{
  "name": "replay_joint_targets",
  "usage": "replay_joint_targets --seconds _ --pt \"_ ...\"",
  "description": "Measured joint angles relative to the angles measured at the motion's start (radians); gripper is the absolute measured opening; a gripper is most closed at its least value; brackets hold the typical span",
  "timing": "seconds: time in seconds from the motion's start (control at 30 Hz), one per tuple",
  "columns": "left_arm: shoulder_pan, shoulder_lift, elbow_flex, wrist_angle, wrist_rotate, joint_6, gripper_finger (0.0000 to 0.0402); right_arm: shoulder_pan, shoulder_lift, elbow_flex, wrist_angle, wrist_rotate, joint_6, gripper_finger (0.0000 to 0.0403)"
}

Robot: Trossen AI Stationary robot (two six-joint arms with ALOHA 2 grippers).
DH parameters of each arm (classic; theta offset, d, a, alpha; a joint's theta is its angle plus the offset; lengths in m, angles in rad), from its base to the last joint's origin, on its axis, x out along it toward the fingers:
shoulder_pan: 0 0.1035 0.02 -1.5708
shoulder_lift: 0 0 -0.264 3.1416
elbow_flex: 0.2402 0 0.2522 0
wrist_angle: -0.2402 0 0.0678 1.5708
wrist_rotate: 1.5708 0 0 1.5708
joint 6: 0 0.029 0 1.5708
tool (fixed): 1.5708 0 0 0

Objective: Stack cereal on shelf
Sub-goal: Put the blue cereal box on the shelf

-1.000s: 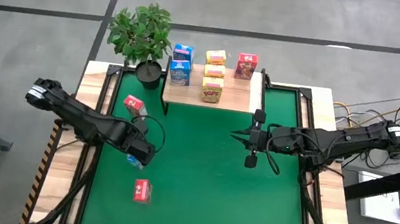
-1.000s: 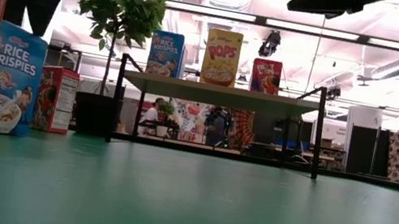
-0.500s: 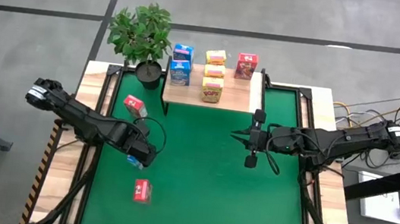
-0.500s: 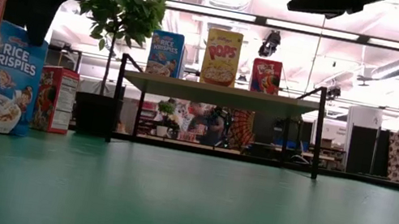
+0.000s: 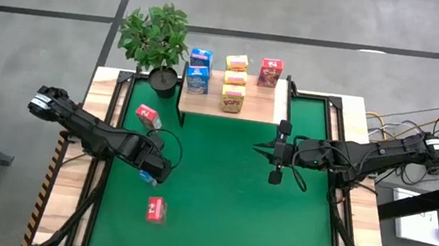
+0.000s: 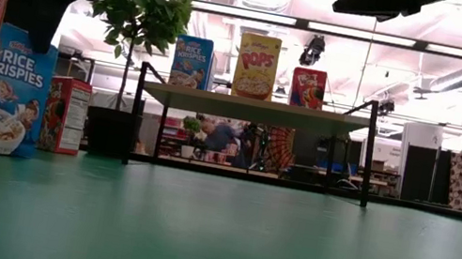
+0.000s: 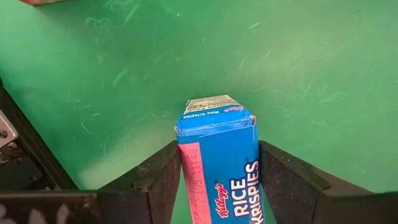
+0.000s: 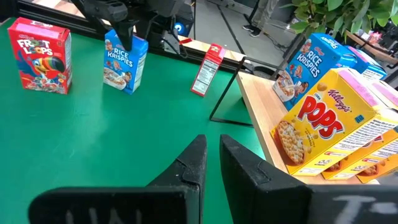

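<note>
**Kid:** What is closest to the front?

**Helper:** A red box (image 5: 155,208). It stands alone on the green mat (image 5: 218,198), on the left side near the front edge.

**Kid:** And behind it?

**Helper:** A blue box (image 7: 221,168). It stands up on the mat too. The left gripper (image 5: 153,168) is down over it.

**Kid:** Is the gripper holding it?

**Helper:** Its two fingers (image 7: 158,180) sit one on each side of the blue box, right up against it. The box's bottom is on the mat.

**Kid:** What comes next?

**Helper:** A second red box (image 5: 147,115), farther back by the left edge of the mat. It is well apart from the blue box.

**Kid:** Where is the other gripper?

**Helper:** The right gripper (image 8: 212,143) hangs over the right half of the mat, in front of the shelf (image 5: 255,106). Its fingers are almost together, with just a thin gap. It holds nothing.

**Kid:** What is on the shelf?

**Helper:** The shelf stands at the back of the mat. It has two blue boxes (image 5: 197,78) on the left, three yellow boxes (image 5: 233,98) in the middle and one red one (image 5: 270,72) on the right.

**Kid:** And farthest back?

**Helper:** A plant (image 5: 156,35) in a dark pot, just beside the shelf's left end.
</note>
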Motion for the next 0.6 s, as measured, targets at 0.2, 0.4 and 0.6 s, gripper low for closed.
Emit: replay_joint_targets --seconds 0.2,0.4,0.6 --pt "0.001 0.000 0.035 -0.005 0.028 0.082 0.0187 0.000 0.000 0.000 0.000 0.000 0.000 0.0034" --pt "0.000 0.000 0.134 -0.031 -0.009 0.158 0.0187 0.000 0.000 0.000 0.000 0.000 0.000 0.0034" --pt "0.000 0.017 0.256 -0.024 -0.078 0.368 0.0186 0.000 0.000 0.000 0.000 0.000 0.000 0.0034"
